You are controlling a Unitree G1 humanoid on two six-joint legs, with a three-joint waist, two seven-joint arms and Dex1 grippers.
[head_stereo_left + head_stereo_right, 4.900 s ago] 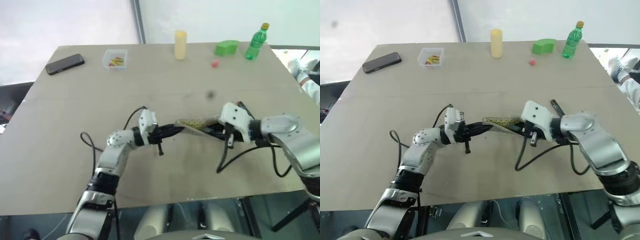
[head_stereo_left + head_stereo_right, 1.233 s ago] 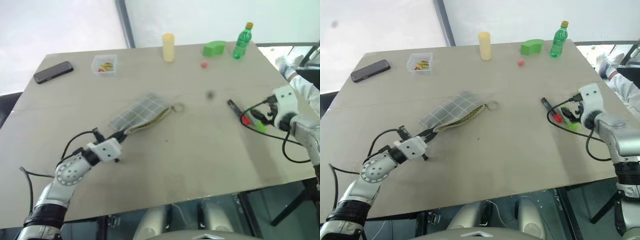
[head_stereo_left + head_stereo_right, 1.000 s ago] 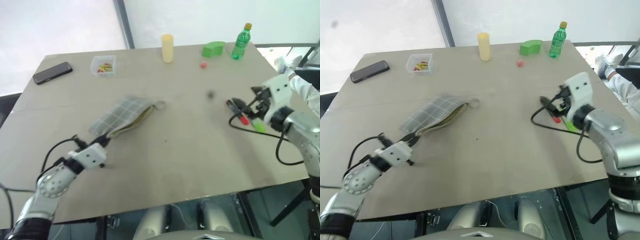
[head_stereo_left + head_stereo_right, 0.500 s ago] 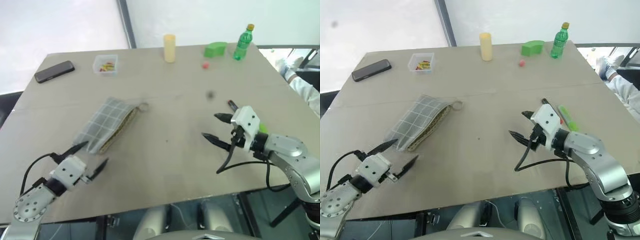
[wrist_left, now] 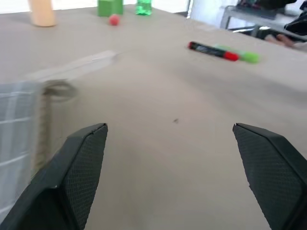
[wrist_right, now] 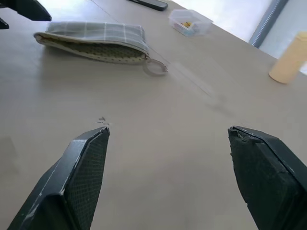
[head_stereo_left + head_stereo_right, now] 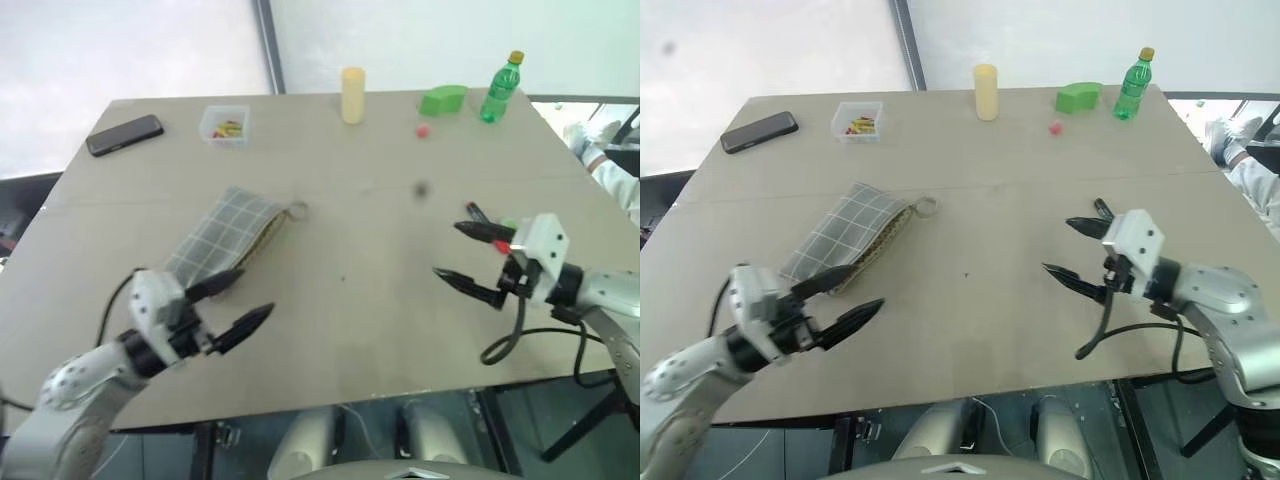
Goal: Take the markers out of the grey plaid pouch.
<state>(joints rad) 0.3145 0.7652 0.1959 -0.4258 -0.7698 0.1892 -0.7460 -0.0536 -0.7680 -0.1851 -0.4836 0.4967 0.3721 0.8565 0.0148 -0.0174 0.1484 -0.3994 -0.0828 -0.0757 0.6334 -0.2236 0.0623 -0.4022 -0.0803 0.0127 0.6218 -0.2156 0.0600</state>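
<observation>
The grey plaid pouch (image 7: 848, 237) lies flat on the counter (image 7: 970, 330), on the robot's left side, with its open mouth and olive-yellow lining turned toward the middle and the ring pull (image 7: 925, 207) at its far end. The markers (image 5: 223, 51) lie outside it on the bare counter at the robot's right, close together in one line, with dark, red and green parts; from the head camera they are partly hidden behind the right gripper (image 7: 1072, 248). So the task seems done or nearly done, though it cannot be seen whether another marker is left inside the pouch. The left gripper (image 7: 843, 297) hangs near the pouch's near end with its jaws wide apart and empty, and the right gripper is also wide and holds nothing. The pouch is probably soft and light, so it would fold and slide if pushed; a good hold is on one fabric edge beside the zipper. The markers are likely stiff, smooth and light and can roll, so each is best taken across the middle of its body.
</observation>
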